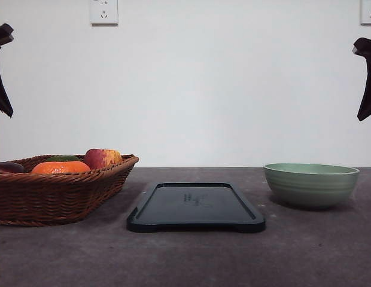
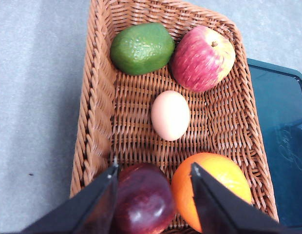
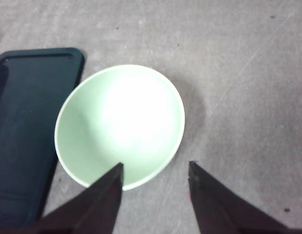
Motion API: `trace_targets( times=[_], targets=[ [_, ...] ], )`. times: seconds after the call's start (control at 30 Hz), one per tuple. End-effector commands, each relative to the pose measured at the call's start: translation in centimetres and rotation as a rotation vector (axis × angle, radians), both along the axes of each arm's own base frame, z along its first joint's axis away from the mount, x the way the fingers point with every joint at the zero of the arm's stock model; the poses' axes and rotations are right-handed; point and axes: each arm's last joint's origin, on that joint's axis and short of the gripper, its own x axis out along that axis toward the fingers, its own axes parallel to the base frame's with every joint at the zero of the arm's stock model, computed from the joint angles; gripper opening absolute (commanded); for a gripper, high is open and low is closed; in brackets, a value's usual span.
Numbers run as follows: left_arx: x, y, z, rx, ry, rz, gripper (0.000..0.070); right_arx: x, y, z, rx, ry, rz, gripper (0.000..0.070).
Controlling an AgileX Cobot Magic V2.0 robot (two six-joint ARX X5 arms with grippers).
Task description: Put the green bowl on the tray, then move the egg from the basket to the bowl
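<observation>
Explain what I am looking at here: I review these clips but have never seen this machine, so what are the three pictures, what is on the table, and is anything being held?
This is a two-armed robot at a grey table. The front view looks forward over the table; the dark shapes at its upper edges are the left gripper and right gripper, raised. The other two pictures come from cameras on each wrist, looking down past the jaws.

On the table, from left to right: a wicker basket, a dark tray and a green bowl. The left wrist view shows the basket's contents: an egg, an avocado, a red apple, an orange and a dark red fruit.

Both pairs of jaws stand open; nothing is held.
</observation>
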Motion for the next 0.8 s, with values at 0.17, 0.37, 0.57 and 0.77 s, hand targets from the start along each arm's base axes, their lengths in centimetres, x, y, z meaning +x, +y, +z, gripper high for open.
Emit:
trace_targets(
  times=[0.17,0.37,0.57,0.77],
  targets=[
    [0.3,-0.1,0.7,0.004,-0.031,-0.015,0.0309,1.1,0.0,1.7,0.02,0.066,-0.019,0.0284],
    [0.3,-0.1,0.7,0.004,-0.031,-0.015,0.0309,3.7,0.0,3.0,-0.025,0.22,0.013,0.0284],
    [0.3,-0.1,0.7,0.004,-0.031,-0.015,0.0309,7.5,0.0,2.8,-0.08,0.374,0.076,0.0284],
    [0.3,-0.1,0.7,0.004,-0.031,-0.015,0.0309,10.8,0.1,1.3,-0.098,0.427,0.091,0.0284]
  ],
)
